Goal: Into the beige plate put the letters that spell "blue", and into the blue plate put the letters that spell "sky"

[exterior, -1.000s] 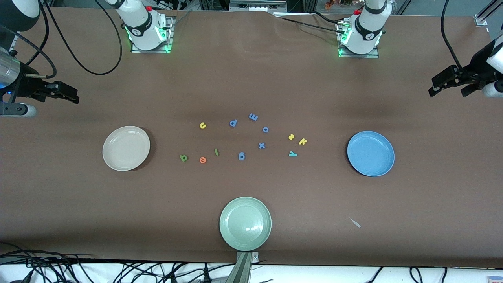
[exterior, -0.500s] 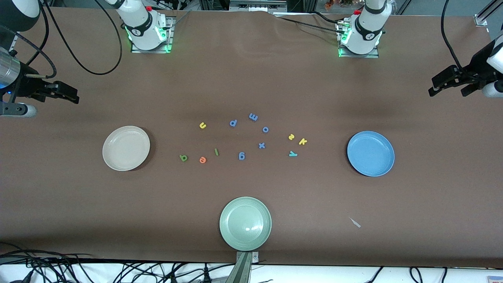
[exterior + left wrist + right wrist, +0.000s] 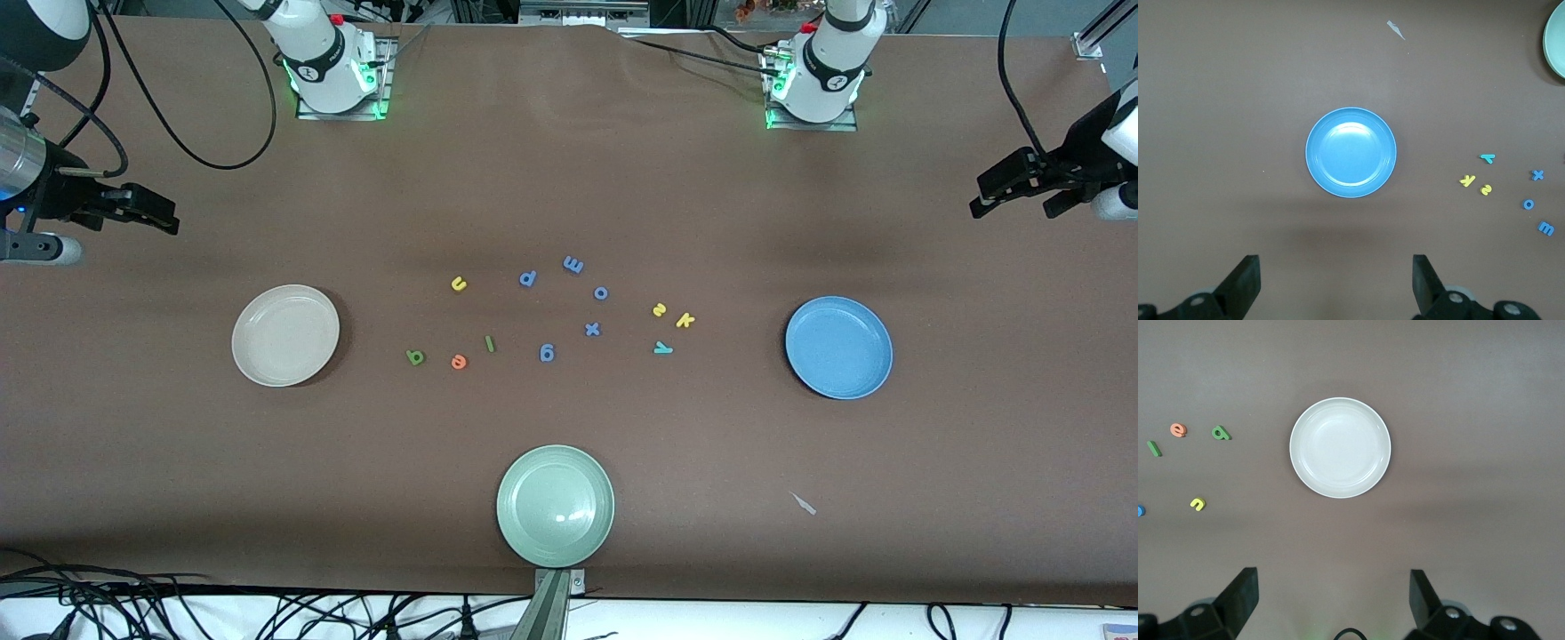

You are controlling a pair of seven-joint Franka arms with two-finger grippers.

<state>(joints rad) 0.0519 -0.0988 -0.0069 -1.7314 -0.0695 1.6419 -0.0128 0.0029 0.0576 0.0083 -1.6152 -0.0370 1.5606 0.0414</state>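
Both arms waited. The left gripper [image 3: 1335,283] hung wide open, holding nothing, above the table near the blue plate [image 3: 838,348]; the right gripper [image 3: 1331,600] hung likewise near the beige plate [image 3: 285,335]. Between those plates lay the green b [image 3: 415,357], orange e [image 3: 459,361], green l [image 3: 489,343], yellow u [image 3: 459,284], yellow s [image 3: 660,309], yellow k [image 3: 685,320] and teal y [image 3: 663,348].

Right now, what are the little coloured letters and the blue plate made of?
The small coloured letters, like the orange e and the yellow k, look like soft foam: flat, matte, no shine. The round medium-blue plate looks like smooth plastic, maybe glazed ceramic: its surface shows a faint sheen and a moulded ring in the left wrist view. I can't say for certain.
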